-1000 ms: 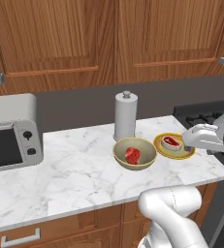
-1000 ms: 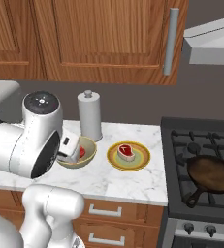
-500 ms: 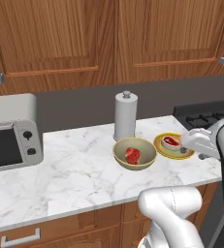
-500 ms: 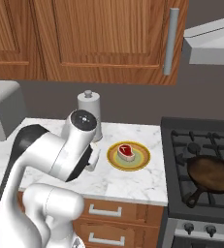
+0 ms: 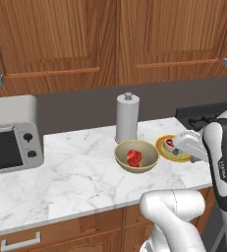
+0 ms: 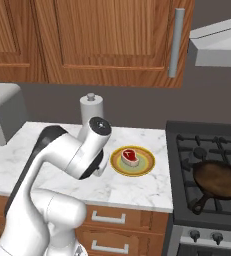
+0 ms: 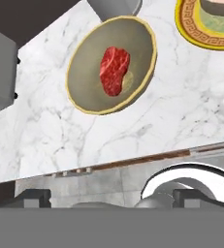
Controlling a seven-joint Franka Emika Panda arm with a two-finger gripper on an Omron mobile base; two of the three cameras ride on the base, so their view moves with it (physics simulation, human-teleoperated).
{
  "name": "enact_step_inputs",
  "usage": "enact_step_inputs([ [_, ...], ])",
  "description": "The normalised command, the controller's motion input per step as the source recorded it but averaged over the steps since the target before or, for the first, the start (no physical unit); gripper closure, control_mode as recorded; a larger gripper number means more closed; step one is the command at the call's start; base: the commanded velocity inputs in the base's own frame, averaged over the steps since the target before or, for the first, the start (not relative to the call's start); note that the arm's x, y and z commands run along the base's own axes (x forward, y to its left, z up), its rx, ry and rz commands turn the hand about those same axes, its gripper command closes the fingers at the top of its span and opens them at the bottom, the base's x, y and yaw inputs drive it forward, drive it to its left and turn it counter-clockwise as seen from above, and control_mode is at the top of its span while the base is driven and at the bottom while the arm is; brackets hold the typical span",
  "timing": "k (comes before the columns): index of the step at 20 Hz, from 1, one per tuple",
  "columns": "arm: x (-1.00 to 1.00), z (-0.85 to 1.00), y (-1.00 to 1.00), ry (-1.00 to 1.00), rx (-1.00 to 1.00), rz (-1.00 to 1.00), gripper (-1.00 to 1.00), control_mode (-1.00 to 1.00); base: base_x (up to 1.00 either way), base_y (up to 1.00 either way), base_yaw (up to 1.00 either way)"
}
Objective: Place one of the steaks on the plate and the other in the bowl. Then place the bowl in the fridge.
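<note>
A tan bowl (image 5: 147,151) (image 7: 87,77) sits on the marble counter with one red steak (image 5: 133,157) (image 7: 115,70) inside it. Right beside it lies the yellow-rimmed plate (image 5: 163,146) (image 6: 144,162) (image 7: 191,29), carrying the other steak (image 6: 130,155) (image 5: 169,143). My gripper (image 5: 184,144) (image 7: 111,199) hovers short of the bowl and looks down at it. It is open and holds nothing. In the right base view my arm hides the bowl. The fridge is out of view.
A paper towel roll (image 5: 127,118) (image 6: 91,107) stands behind the bowl. A grey toaster oven (image 5: 9,135) occupies the counter's left end. To the right, a stove (image 6: 187,150) holds a dark frying pan (image 6: 219,179). Wooden cabinets hang above.
My arm has swung: its elbow crossed from the left to the middle of the right base view, and the hand shifted slightly left toward the bowl. Both steaks stayed put; the gripper stayed open.
</note>
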Motion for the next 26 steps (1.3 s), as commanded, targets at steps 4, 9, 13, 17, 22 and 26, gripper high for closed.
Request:
enact_step_inputs([
  [4, 0.46, -0.37, 0.11, 0.07, 0.00, -0.07, -1.00, -1.00, 0.00, 0.00, 0.00],
  [9, 0.48, -0.35, 0.17, 0.00, 0.00, -0.08, -1.00, -1.00, 0.00, 0.00, 0.00],
  [13, 0.32, -0.48, 0.12, 0.00, 0.00, -0.09, -1.00, -1.00, 0.00, 0.00, 0.00],
  [17, 0.19, -0.22, 0.00, 0.04, 0.00, -0.08, -1.00, -1.00, 0.00, 0.00, 0.00],
  [22, 0.11, -0.08, 0.00, 0.00, 0.00, -0.09, -1.00, -1.00, 0.00, 0.00, 0.00],
  [26, 0.19, -0.25, 0.00, 0.00, 0.00, -0.08, -1.00, -1.00, 0.00, 0.00, 0.00],
])
